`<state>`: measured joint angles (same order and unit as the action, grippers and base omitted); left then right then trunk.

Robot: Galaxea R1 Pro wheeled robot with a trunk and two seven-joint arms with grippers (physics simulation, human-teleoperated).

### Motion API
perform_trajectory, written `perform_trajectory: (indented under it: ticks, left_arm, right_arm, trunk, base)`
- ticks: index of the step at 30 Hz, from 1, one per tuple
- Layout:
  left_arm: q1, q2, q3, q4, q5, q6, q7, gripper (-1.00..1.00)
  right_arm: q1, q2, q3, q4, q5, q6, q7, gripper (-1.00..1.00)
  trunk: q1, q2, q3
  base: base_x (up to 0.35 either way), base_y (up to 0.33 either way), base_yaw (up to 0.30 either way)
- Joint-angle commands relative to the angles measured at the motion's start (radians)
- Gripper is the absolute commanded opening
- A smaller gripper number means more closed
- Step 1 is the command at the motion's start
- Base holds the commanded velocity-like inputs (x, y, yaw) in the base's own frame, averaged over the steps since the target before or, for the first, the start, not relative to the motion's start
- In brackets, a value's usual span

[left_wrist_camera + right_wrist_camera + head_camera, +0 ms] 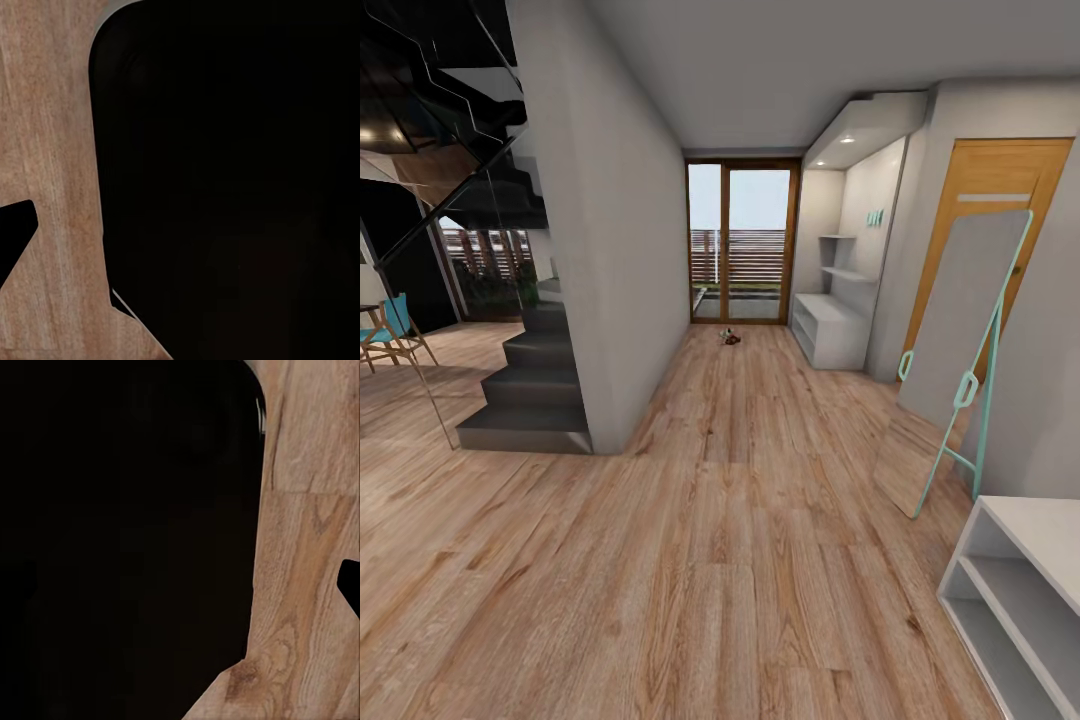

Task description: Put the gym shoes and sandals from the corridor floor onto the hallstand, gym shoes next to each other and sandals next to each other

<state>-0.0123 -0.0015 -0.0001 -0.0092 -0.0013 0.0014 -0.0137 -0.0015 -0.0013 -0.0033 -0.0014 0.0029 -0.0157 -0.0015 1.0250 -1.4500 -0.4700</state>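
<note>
- Fingers: wrist views give dark robot body over wood planks; cannot tell whether either pair is spread or pressed together.
- Corridor floor (740, 520): a small cluster of footwear (730, 337) lies far down by the glass doors (743, 240); too small to count or sort.
- Hallstand (830, 325): one, right of that cluster, bench and shelves apparently bare.
- Judgement: nothing placed yet; the approach and all four pickups remain.
</note>
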Motion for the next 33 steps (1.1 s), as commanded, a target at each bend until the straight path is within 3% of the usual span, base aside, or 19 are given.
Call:
perform_trajectory:
  ticks: [1,33]
  left_arm:
    - [0.0,0.0,0.0,0.0,0.0,0.0,0.0,1.0]
    - [0.0,0.0,0.0,0.0,0.0,0.0,0.0,1.0]
  right_arm:
    - [0.0,0.0,0.0,0.0,0.0,-0.005,0.0,1.0]
    - [0.0,0.0,0.0,0.0,0.0,-0.026,0.0,1.0]
  trunk:
    - [0.0,0.0,0.0]
    - [0.0,0.0,0.0]
  base:
    - [0.0,0.0,0.0]
    - [0.0,0.0,0.0]
